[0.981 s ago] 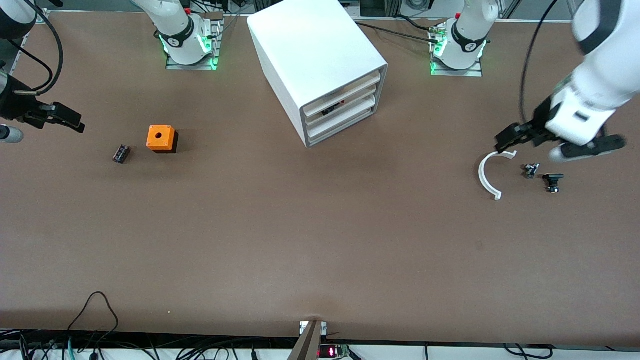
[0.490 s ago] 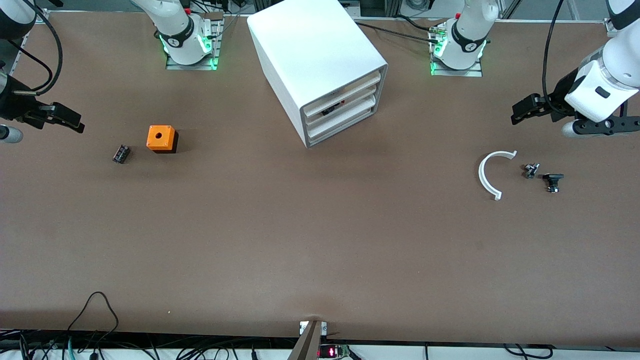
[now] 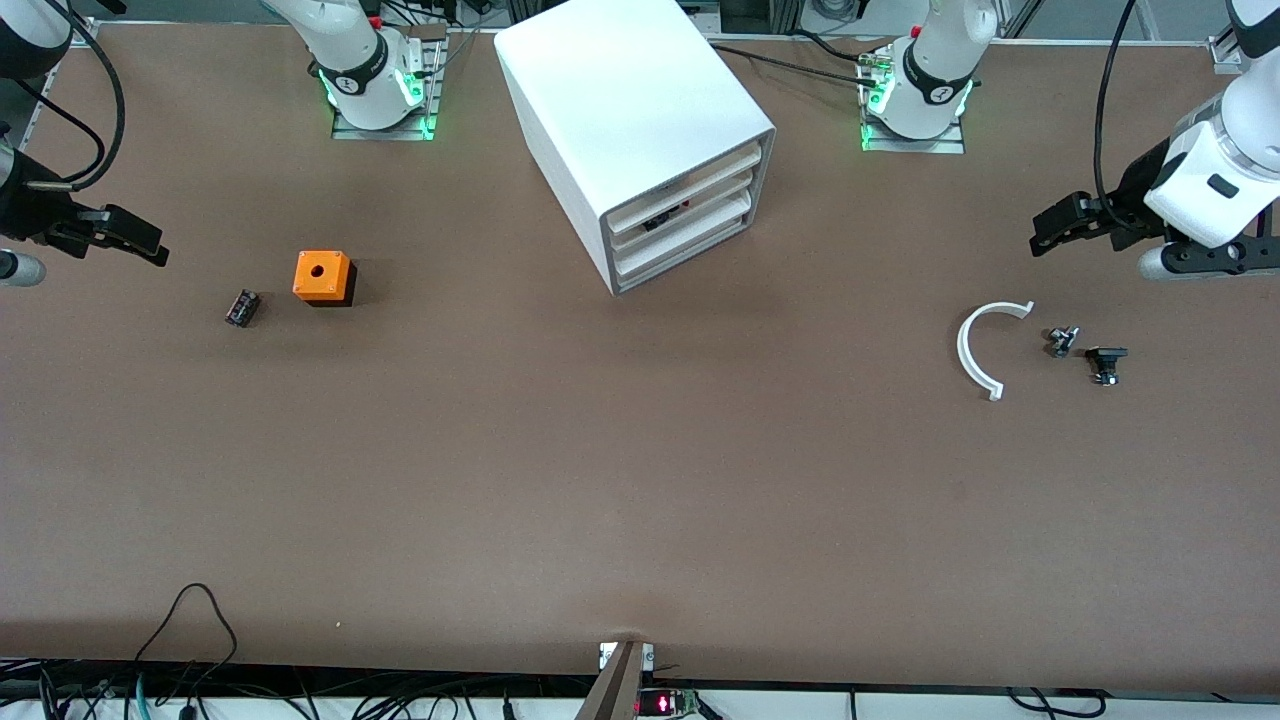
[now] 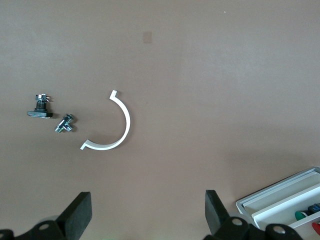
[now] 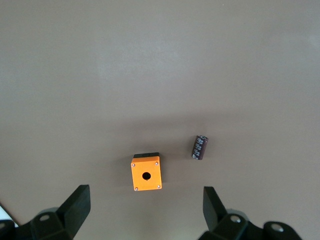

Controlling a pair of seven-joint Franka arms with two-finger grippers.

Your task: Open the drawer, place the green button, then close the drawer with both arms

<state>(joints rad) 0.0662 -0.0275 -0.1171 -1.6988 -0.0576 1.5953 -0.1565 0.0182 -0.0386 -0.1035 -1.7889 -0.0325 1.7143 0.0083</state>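
Note:
The white cabinet (image 3: 620,90) stands at the back middle of the table. Its lowest drawer (image 3: 682,248) is shut, front flush. A corner of the cabinet shows in the left wrist view (image 4: 272,192). A small green and blue bit (image 4: 300,215) sits in the gap above the middle drawer front; I cannot tell whether it is the button. No green-capped button shows on the table. My left gripper (image 3: 1047,232) is open and empty, up over the table at the left arm's end (image 4: 147,215). My right gripper (image 3: 140,240) is open and empty, waiting at the right arm's end (image 5: 146,207).
A white arc piece (image 3: 980,350), a small metal bit (image 3: 1062,341) and a small black part (image 3: 1104,362) lie toward the left arm's end. An orange cube with a hole (image 3: 322,276) and a small dark part (image 3: 242,307) lie toward the right arm's end.
My left gripper has moved from just over the white arc toward the left arm's end of the table, and risen slightly. The right arm has not moved.

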